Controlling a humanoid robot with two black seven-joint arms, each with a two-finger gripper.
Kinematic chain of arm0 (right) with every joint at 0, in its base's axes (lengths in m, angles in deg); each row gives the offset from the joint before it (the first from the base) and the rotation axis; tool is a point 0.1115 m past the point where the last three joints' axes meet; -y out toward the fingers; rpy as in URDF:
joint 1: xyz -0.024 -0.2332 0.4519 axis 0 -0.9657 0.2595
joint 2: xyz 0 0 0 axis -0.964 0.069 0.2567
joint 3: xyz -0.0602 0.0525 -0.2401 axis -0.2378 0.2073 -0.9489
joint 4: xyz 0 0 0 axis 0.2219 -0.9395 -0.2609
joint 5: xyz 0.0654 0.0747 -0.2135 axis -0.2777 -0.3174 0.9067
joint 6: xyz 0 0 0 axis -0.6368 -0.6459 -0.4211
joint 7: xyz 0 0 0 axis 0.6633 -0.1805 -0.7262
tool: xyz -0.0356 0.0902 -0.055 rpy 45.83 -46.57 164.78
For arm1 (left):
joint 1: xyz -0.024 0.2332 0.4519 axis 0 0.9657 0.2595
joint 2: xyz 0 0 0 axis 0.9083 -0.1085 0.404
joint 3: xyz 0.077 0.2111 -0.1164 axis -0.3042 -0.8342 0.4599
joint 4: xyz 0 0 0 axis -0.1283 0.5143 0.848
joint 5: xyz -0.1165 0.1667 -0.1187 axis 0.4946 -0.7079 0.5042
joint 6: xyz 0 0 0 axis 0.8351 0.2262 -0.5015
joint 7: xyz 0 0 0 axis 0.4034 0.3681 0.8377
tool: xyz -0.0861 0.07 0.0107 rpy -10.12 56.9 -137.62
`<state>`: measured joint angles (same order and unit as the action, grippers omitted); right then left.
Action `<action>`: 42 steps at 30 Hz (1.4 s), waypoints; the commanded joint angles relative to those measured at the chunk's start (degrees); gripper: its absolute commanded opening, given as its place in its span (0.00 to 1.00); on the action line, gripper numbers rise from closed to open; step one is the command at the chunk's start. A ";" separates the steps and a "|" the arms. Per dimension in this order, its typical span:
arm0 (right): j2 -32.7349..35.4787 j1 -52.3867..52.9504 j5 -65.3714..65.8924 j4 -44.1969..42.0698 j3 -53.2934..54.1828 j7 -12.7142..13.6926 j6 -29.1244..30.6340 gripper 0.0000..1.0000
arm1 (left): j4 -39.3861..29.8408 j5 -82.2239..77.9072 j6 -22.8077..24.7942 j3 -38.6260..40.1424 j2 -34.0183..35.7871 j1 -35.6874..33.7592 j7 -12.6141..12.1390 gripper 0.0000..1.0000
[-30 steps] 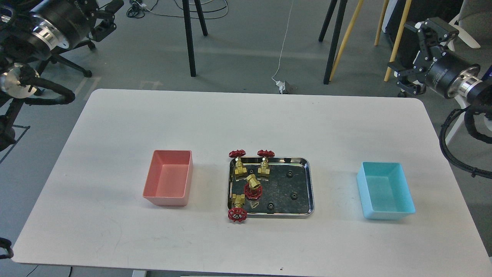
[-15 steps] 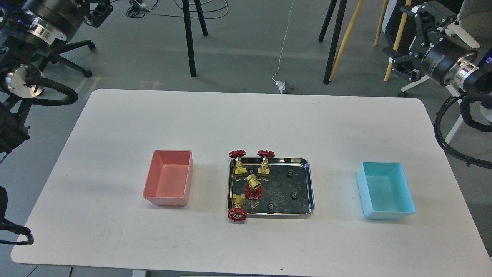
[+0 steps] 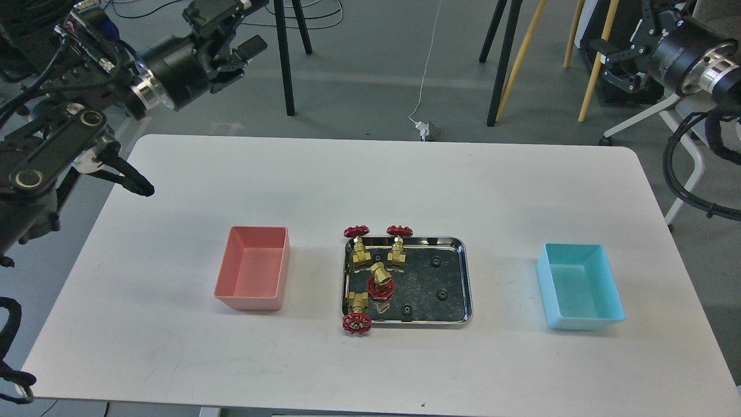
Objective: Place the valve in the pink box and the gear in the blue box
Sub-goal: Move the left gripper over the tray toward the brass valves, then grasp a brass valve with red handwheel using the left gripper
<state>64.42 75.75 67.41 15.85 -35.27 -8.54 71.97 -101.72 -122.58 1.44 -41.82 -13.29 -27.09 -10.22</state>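
Observation:
Four brass valves with red handwheels sit in the left part of a shiny steel tray (image 3: 454,278): two upright at the back (image 3: 359,248) (image 3: 397,246), one lying in the middle (image 3: 380,281), one at the front-left corner (image 3: 356,315). Several tiny black gears lie in the tray, such as one gear (image 3: 435,262) at the back and another (image 3: 442,295) mid-right. The pink box (image 3: 253,267) stands left of the tray, the blue box (image 3: 580,286) right; both look empty. My left gripper (image 3: 246,23) is high at the far left, open. My right gripper (image 3: 624,32) is high at the far right, open, partly cut off.
The white table (image 3: 370,174) bears only the tray and two boxes. Beyond its far edge are black tripod legs (image 3: 285,58), wooden legs (image 3: 590,69), a cable and plug (image 3: 425,128) on the grey floor, and a chair base at the right.
My left arm has swung inward and right, bringing its gripper farther in above the far-left table corner. My right gripper has risen toward the top edge. The things on the table have not moved.

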 commanded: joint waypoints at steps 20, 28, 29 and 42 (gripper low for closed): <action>0.59 8.31 0.11 -3.27 -5.76 0.91 0.00 0.99 | 4.25 -41.78 -50.62 -37.59 -12.38 11.65 4.79 0.94; 0.68 8.31 0.72 -3.80 -5.76 0.91 0.00 0.99 | 14.56 -45.48 -50.62 -37.76 -19.41 12.89 4.79 0.94; 0.68 8.31 1.16 -3.80 -5.76 0.91 0.00 0.99 | 14.82 -45.49 -50.62 -37.85 -19.94 13.06 4.79 0.94; -0.02 7.87 2.13 -4.50 -5.76 0.91 0.00 0.99 | 22.46 -49.96 -50.62 -37.85 -25.39 14.12 4.79 0.94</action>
<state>64.53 83.64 69.61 11.40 -41.04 -7.62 71.97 -82.54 -170.15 -49.19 -79.75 -38.00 -12.76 -5.44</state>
